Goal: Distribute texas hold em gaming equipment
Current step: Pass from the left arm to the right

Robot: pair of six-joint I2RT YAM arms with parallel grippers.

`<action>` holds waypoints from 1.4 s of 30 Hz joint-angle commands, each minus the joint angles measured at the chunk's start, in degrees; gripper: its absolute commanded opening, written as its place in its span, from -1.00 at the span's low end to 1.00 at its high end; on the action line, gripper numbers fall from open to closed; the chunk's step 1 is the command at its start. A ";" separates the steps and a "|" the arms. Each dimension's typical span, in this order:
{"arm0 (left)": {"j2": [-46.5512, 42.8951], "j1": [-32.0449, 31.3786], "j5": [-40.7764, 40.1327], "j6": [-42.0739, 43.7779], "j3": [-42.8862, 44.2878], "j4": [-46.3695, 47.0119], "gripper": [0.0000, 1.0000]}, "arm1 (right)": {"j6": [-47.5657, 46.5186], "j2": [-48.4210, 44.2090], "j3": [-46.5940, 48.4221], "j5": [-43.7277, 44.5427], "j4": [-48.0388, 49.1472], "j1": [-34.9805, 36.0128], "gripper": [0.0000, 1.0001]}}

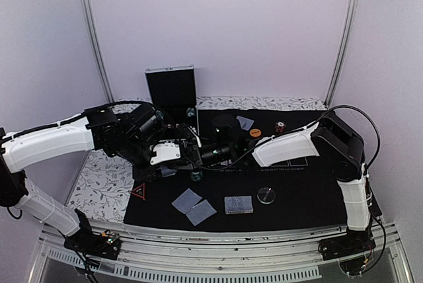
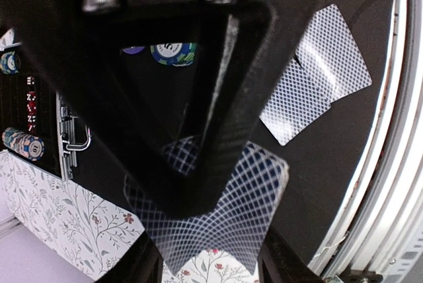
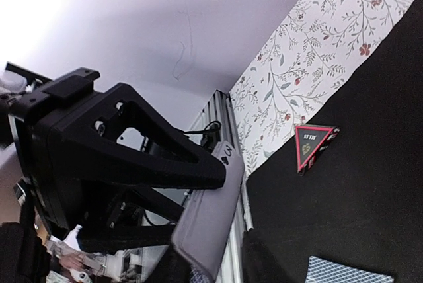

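Across the middle of the top view, the black mat (image 1: 297,184) is spread over the desk (image 1: 99,184). Left of its centre the two arms meet. A deck of cards (image 2: 258,190) is clamped between the left fingers (image 2: 142,270), while the right fingers (image 2: 152,131) are set around its end; whether they grip cannot be told. Lower in the frame, loose cards (image 1: 187,200), a red triangle marker (image 1: 138,192) and a clear disc (image 1: 266,194) are laid out, with an orange chip (image 1: 254,133) higher up. The cards are judged light, thin, flexible and slippery. The top one is best pinched flat at its free edge.
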 commanded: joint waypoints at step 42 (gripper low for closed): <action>-10.56 -13.76 -10.35 8.23 -18.74 48.14 0.96 | -14.19 -28.72 -13.49 5.26 -23.67 -4.57 -0.95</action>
